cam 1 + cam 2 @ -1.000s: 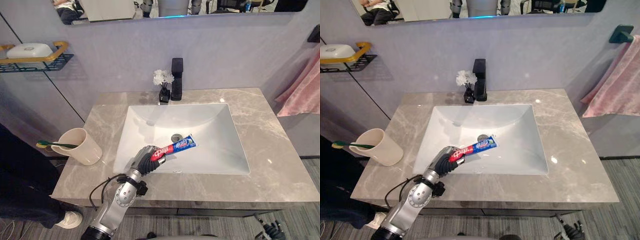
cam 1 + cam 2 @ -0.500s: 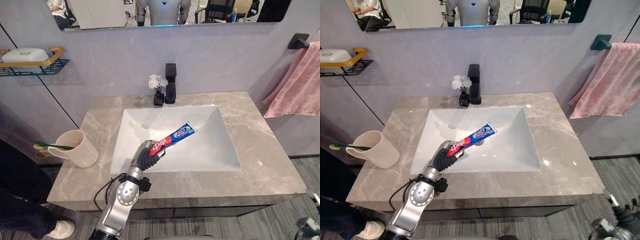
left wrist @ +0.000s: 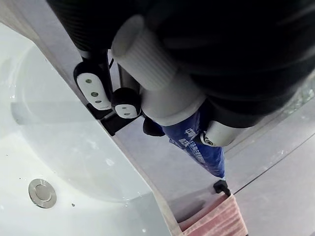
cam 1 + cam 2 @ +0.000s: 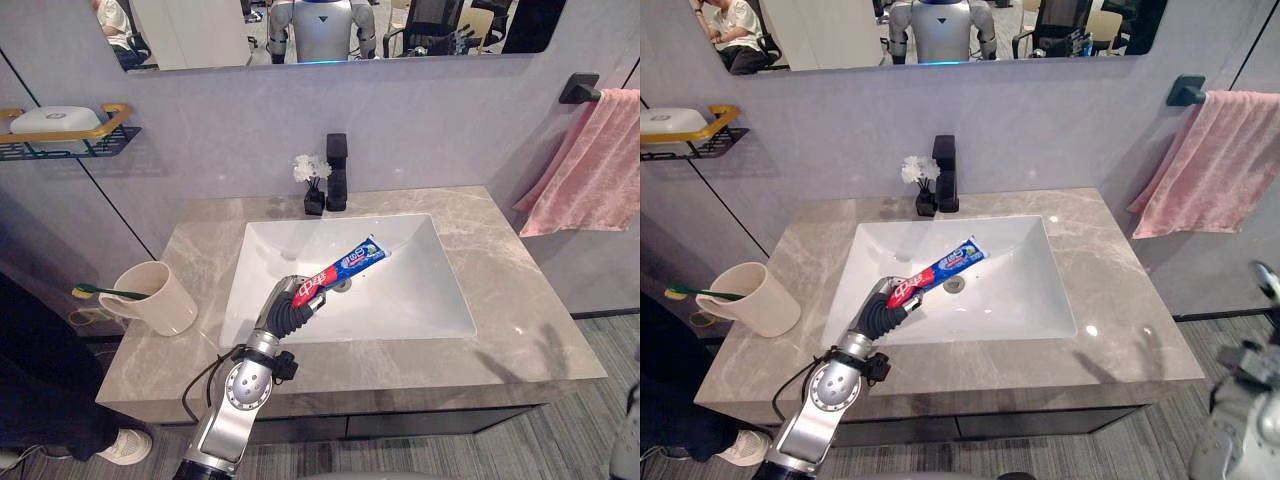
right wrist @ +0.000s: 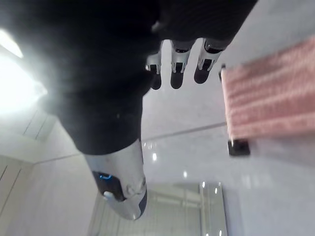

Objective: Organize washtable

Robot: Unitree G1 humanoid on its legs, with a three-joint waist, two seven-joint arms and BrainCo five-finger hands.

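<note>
A grey wall [image 4: 450, 130] carries a mirror [image 4: 200, 30], a black wire shelf [image 4: 100, 138] and a pink towel [image 4: 585, 170]. The marble surface [image 4: 520, 300] stands on grey plank floor [image 4: 560, 440].

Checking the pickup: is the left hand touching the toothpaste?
Touching. The left eye view shows the left hand curled round the red end of the toothpaste.

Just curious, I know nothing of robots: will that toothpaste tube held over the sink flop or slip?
Likely fairly stiff: the toothpaste tube juts straight from the left hand, gripped at its cap end, without drooping. Probably light, as that end grip alone carries it. Its glossy skin could be slippery.
</note>
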